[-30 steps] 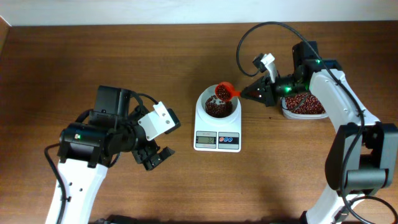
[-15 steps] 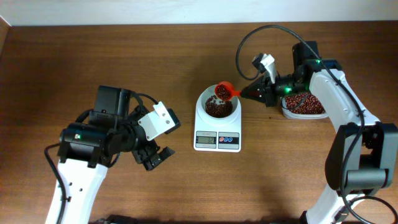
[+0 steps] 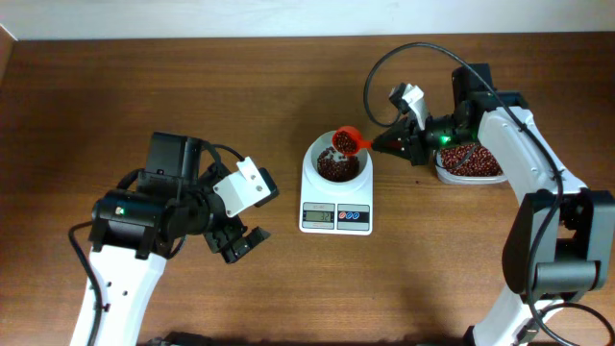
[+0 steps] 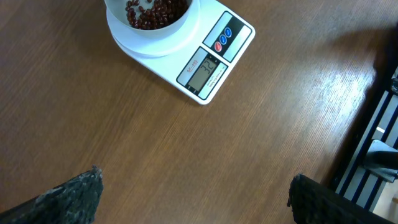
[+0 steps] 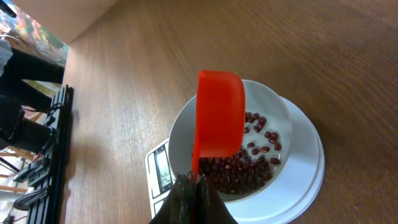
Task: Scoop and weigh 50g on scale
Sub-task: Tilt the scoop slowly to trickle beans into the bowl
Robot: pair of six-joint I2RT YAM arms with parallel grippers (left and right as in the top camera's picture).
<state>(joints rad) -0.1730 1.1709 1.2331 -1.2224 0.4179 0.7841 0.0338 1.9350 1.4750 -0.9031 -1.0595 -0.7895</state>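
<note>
So the scale [image 3: 335, 207] sat near the middle of the table [image 3: 192, 86], display and buttons on its front edge. The digits read about 32. A white bowl [image 3: 336, 165] stood on the scale's platform with a layer of red beans in the bottom.

Right of the scale, the right gripper [image 3: 396, 144] was clamped tight on the handle of an orange-red scoop [image 3: 348, 140]. The scoop hung tipped above the bowl's far right rim, with some beans showing in it.

The left gripper [image 3: 240, 244] was off to the scale's left and a bit nearer the front, fingers spread wide with nothing between them. A tub of beans [image 3: 469, 163] sat right of the scale, past the right gripper.
</note>
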